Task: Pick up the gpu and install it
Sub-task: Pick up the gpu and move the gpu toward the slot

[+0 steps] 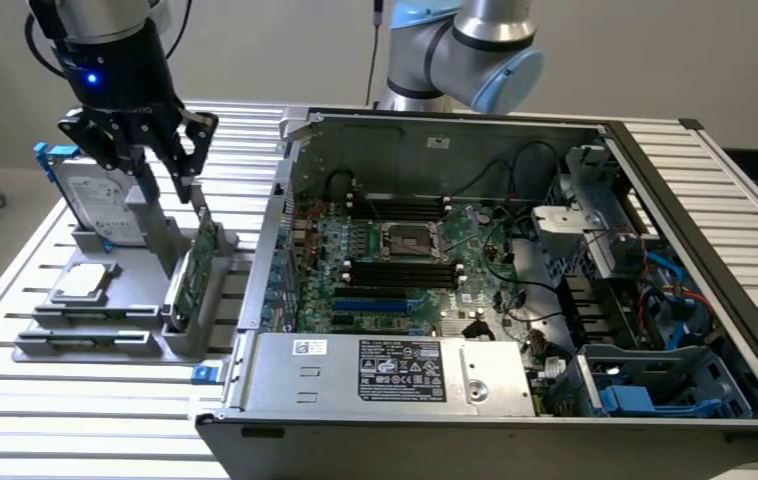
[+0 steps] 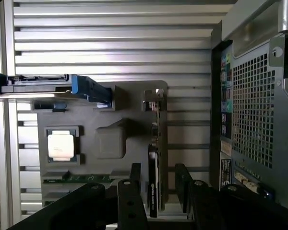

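1. Exterior view: the tool (image 1: pixel 166 178) hangs with its fingers apart and nothing between them. It is above the grey holder (image 1: pixel 152 305), which lies on the exterior view's left of the open computer case (image 1: pixel 513 400).
2. Also in the exterior view, the gpu (image 1: pixel 200 262) stands on edge in that holder, below the tool and slightly nearer the camera. Its long axis runs near to far, alongside the case wall.
3. The slatted desk (image 1: pixel 32 400) carries everything. The hard drive (image 1: pixel 86 195) stands upright on the holder's far left, close to the tool, so I judge the room on that side to be tight.
4. Wrist view: the gpu (image 2: pixel 157 143) shows edge-on, bracket end far from the camera. The tool (image 2: pixel 158 189) has one finger on each flat face and is in line with the card. Whether the pads touch it I cannot tell.
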`<act>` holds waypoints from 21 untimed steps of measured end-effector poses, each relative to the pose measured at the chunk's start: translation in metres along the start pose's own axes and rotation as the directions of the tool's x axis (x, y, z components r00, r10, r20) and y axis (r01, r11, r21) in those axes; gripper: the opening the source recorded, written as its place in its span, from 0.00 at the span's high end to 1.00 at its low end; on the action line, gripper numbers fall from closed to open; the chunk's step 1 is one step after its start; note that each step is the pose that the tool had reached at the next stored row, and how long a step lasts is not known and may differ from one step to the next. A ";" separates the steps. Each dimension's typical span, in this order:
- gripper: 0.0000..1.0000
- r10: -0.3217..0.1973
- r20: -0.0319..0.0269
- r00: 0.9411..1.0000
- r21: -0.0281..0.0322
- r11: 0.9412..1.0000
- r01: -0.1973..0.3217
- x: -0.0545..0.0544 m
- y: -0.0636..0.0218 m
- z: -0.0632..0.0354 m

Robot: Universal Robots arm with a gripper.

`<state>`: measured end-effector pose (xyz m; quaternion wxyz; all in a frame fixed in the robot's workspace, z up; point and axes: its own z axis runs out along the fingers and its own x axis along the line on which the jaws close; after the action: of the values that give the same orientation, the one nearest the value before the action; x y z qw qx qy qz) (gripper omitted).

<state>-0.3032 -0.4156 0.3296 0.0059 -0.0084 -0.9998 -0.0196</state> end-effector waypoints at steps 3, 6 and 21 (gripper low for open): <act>0.58 -0.002 0.000 1.000 0.000 1.000 0.002 0.000 -0.0025 0.0054; 0.58 -0.005 0.000 1.000 0.000 1.000 0.005 0.000 -0.0055 0.0107; 0.58 -0.034 -0.006 0.999 0.000 0.999 0.034 0.003 -0.0176 0.0376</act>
<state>-0.3070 -0.4316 0.2914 0.0087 0.0089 -0.9997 -0.0195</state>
